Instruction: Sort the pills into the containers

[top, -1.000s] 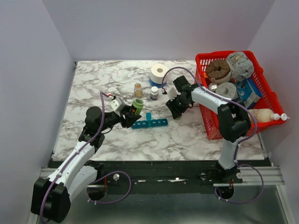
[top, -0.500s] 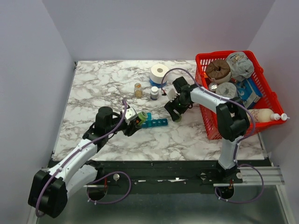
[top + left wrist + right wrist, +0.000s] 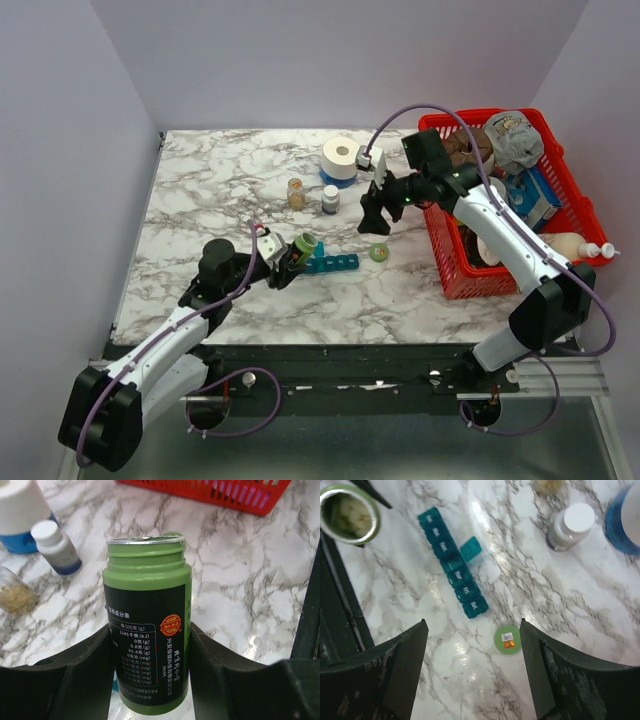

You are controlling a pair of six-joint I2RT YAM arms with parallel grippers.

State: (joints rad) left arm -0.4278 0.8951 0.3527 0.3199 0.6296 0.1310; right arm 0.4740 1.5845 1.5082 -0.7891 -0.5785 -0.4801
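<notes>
The teal pill organizer [image 3: 333, 263] lies on the marble table [image 3: 200, 190]; in the right wrist view [image 3: 454, 564] one lid stands open. My left gripper [image 3: 288, 258] is shut on an uncapped green bottle [image 3: 148, 620], tilted toward the organizer's left end; its mouth [image 3: 349, 514] shows pills inside. The green cap [image 3: 379, 251] lies flat right of the organizer, and shows in the right wrist view [image 3: 507, 639]. My right gripper [image 3: 377, 217] is open and empty, raised above the cap.
An amber bottle [image 3: 296, 193] and a white-capped bottle [image 3: 330, 199] stand behind the organizer, by a tape roll [image 3: 342, 156] on a blue base. A red mesh basket [image 3: 500, 200] full of items stands at the right.
My right gripper let go of the green cap on the table and rose up and back. My left gripper tilted the green bottle lower at the organizer's left end.
</notes>
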